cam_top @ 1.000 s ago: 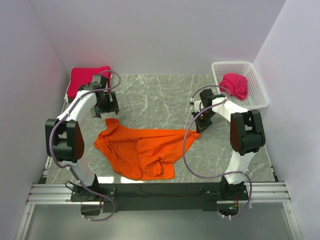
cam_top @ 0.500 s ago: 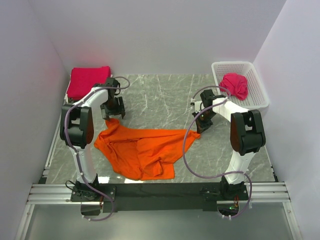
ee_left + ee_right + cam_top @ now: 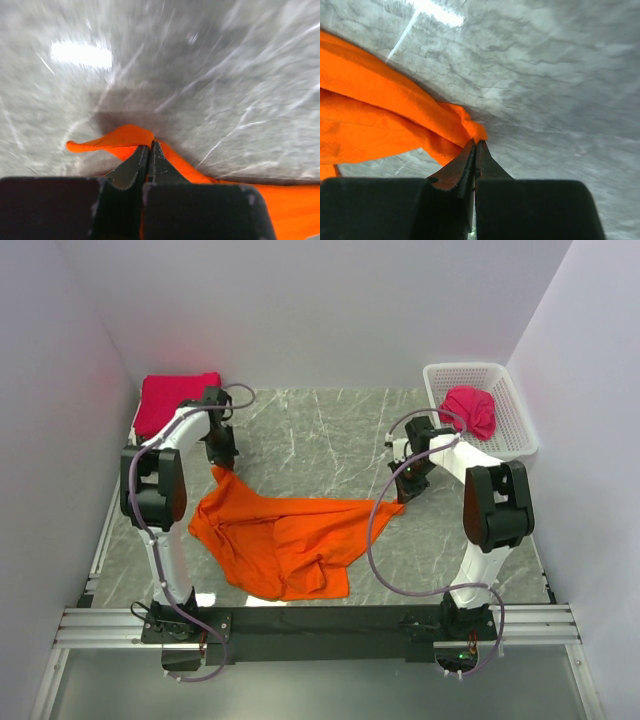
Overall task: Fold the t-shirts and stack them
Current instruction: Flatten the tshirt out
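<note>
A bright orange t-shirt (image 3: 280, 540) lies crumpled across the middle of the marble table. My left gripper (image 3: 220, 462) is shut on its far left corner (image 3: 127, 137), which is lifted off the table. Pinching the shirt's right corner (image 3: 470, 127), my right gripper (image 3: 408, 490) is shut too. A folded crimson-pink t-shirt (image 3: 170, 400) lies at the far left corner of the table. Another crimson-pink t-shirt (image 3: 470, 410) sits bunched in the white basket (image 3: 520, 410).
The white lattice basket stands at the far right against the wall. White walls close in the table on three sides. The metal rail (image 3: 320, 625) with both arm bases runs along the near edge.
My left gripper has come down onto the shirt's far left corner and shut on it, lifting that corner slightly. The right gripper has kept its grip and barely moved.
</note>
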